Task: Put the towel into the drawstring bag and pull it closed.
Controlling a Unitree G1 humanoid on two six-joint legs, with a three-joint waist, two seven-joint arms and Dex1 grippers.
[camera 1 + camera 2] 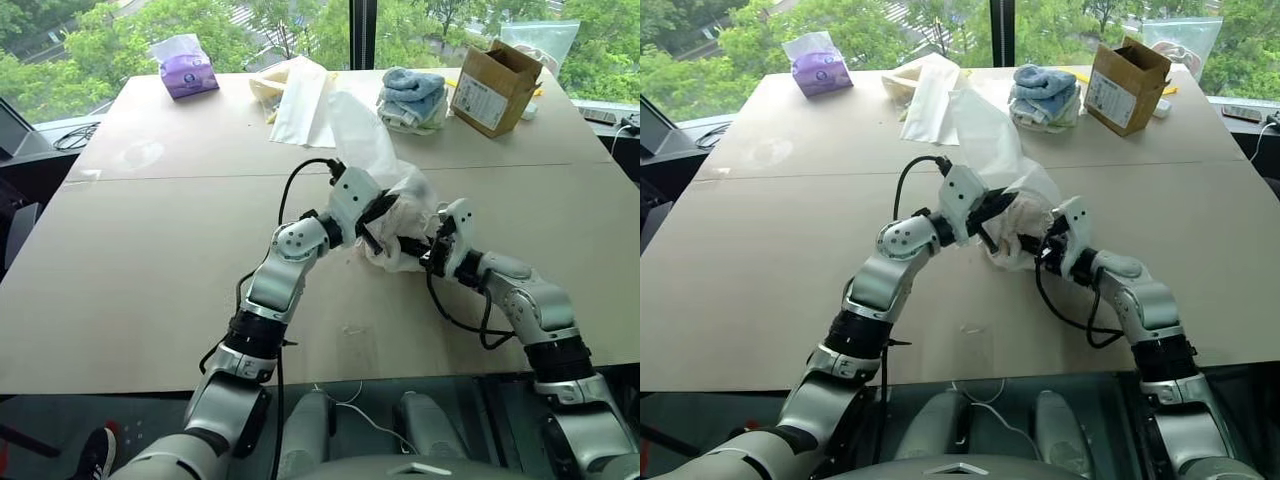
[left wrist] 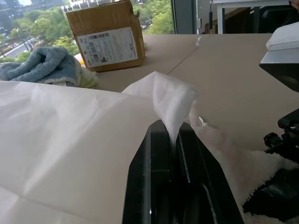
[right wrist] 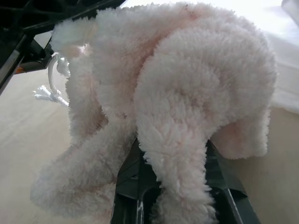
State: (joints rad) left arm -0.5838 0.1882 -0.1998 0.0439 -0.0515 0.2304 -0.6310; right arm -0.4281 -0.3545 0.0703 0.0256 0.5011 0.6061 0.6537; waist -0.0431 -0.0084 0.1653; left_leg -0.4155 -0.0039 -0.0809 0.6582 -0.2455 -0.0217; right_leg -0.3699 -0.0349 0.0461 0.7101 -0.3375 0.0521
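The drawstring bag (image 1: 362, 135), a translucent white pouch, is lifted over the middle of the table and leans toward the far side. My left gripper (image 1: 373, 222) is shut on a pinch of the bag's fabric (image 2: 170, 100) at its lower, near end. The fluffy off-white towel (image 3: 187, 93) hangs bunched from my right gripper (image 1: 416, 246), which is shut on it. The towel (image 1: 388, 252) is pressed against the bag's lower end, just right of my left gripper. A knotted white cord (image 3: 50, 88) dangles beside the towel.
Along the far edge stand a purple tissue pack (image 1: 186, 70), flat white bags (image 1: 298, 98), a stack of blue and pale towels (image 1: 412, 98) and an open cardboard box (image 1: 493, 88). Bare tabletop (image 1: 150, 260) lies to the left and right of the arms.
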